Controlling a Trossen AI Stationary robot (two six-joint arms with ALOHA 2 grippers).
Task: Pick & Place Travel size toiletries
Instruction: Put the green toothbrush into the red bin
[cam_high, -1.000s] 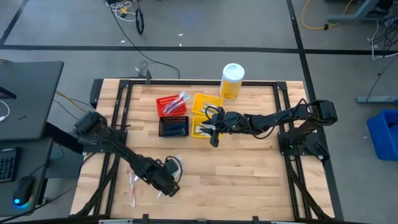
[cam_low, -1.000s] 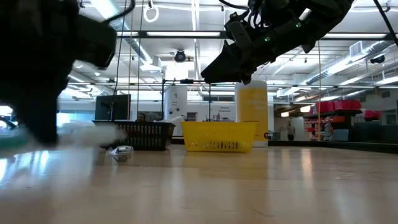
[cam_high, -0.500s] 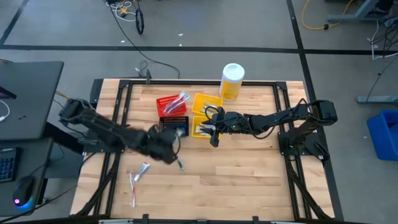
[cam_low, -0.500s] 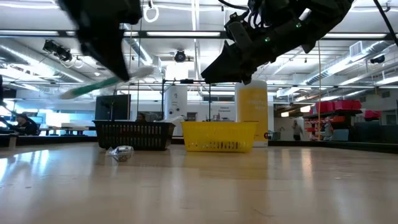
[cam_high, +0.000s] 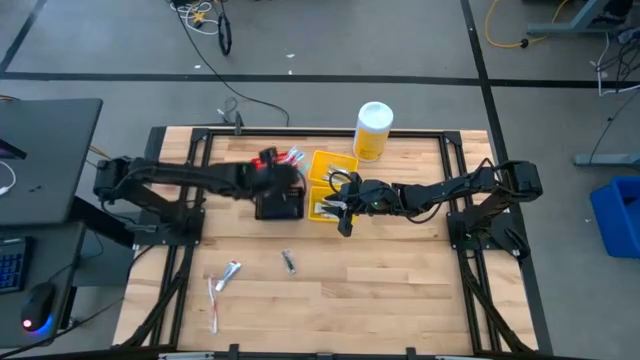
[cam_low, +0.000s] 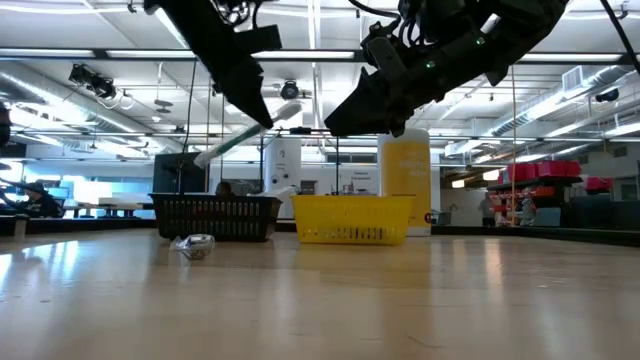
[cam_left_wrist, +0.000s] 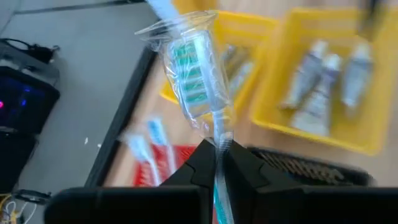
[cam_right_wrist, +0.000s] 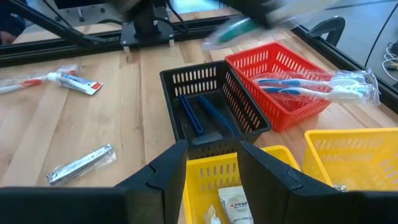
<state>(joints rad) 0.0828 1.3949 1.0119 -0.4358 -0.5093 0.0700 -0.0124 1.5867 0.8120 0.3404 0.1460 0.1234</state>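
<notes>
The left end effector (cam_left_wrist: 216, 163) pinches a wrapped toothbrush (cam_left_wrist: 193, 81) in the air above the red bin (cam_high: 270, 170) and black bin (cam_high: 279, 205); the right end effector (cam_high: 344, 214), fingers spread, hangs by the yellow bin (cam_high: 328, 192), with a yellow bottle (cam_high: 372, 130) behind. The right wrist view alone shows razors (cam_right_wrist: 200, 113) in the black bin and toothbrushes in the red one; the high view shows toiletries loose on the tabletop (cam_high: 400, 270): a tube (cam_high: 229, 273), a silver packet (cam_high: 288, 262).

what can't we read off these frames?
- Red bin, high view: largely covered by the left claw, shut on a wrapped toothbrush.
- Black bin, low view: the mesh wall hides what's inside.
- Print on the loose tube, high view: too small.
- Right claw: open, but its base runs off the right wrist view's edge.
</notes>
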